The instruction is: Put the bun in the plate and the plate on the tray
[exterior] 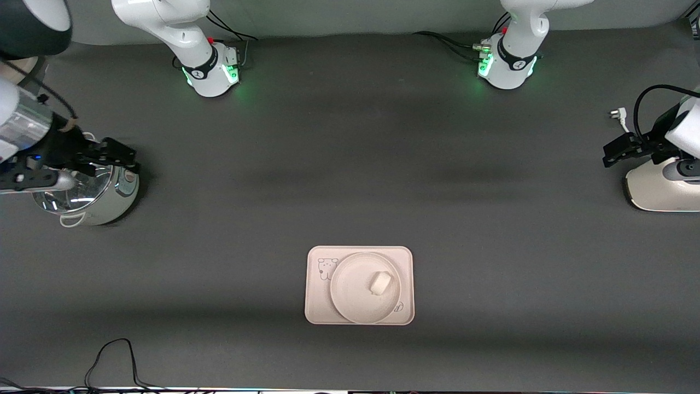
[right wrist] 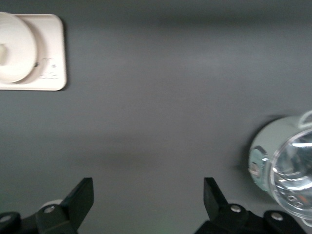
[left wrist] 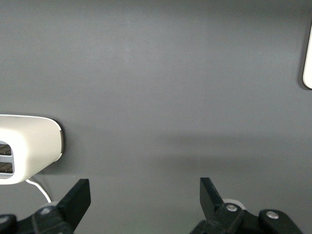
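Note:
The white bun [exterior: 381, 283] lies in the round cream plate [exterior: 350, 293]. The plate sits on the rectangular cream tray [exterior: 317, 306], which is near the front camera at the table's middle. My right gripper [exterior: 117, 154] is open and empty, up over the pot at the right arm's end. My left gripper [exterior: 615, 152] is open and empty, beside the toaster at the left arm's end. The right wrist view shows its open gripper [right wrist: 148, 195], the tray [right wrist: 54, 29] and the plate [right wrist: 17, 48]. The left wrist view shows its open gripper [left wrist: 145, 195] and a tray edge [left wrist: 308, 63].
A white pot [exterior: 90, 197] with a clear lid stands at the right arm's end, also in the right wrist view [right wrist: 287, 165]. A white toaster [exterior: 656, 189] stands at the left arm's end, also in the left wrist view [left wrist: 29, 146]. A black cable [exterior: 115, 358] lies at the near edge.

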Robot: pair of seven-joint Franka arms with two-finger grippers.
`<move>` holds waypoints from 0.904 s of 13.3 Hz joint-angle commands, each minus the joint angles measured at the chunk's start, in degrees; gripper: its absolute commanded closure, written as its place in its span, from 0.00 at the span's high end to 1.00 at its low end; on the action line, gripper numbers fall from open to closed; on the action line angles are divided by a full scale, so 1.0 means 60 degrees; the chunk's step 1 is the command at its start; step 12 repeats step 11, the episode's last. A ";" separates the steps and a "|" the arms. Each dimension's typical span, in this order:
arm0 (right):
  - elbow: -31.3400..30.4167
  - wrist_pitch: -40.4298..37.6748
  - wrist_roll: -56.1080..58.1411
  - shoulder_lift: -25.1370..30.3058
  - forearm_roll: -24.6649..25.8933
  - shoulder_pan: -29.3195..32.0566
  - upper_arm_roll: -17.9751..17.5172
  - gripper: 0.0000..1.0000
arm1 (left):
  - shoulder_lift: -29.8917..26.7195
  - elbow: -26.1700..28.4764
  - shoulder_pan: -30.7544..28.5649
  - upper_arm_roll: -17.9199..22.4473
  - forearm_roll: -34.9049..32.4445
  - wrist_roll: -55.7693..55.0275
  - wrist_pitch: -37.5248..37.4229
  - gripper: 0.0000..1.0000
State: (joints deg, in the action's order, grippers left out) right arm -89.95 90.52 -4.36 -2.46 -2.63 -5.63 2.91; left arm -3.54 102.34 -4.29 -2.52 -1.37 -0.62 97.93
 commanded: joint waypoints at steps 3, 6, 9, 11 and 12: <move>-0.0227 -0.0116 0.0462 0.0366 0.0731 -0.0043 0.0540 1.00 | -0.0054 -0.0094 0.0100 0.0010 -0.0123 -0.0116 0.0040 1.00; -0.0198 -0.0117 0.1221 0.0439 0.0731 -0.0043 0.0687 1.00 | -0.0025 -0.0138 0.0100 0.0010 -0.0108 -0.0116 0.0011 1.00; -0.0213 -0.0102 0.1282 0.0439 0.0717 -0.0043 0.0688 1.00 | -0.0025 -0.0138 0.0100 0.0024 -0.0108 -0.0131 -0.0033 1.00; -0.0198 -0.0160 0.1239 0.0425 0.0717 -0.0043 0.0688 1.00 | -0.0010 -0.0138 0.0086 0.0024 -0.0108 -0.0131 -0.0033 1.00; -0.0198 -0.0160 0.1239 0.0425 0.0717 -0.0043 0.0688 1.00 | -0.0010 -0.0138 0.0086 0.0024 -0.0108 -0.0131 -0.0033 1.00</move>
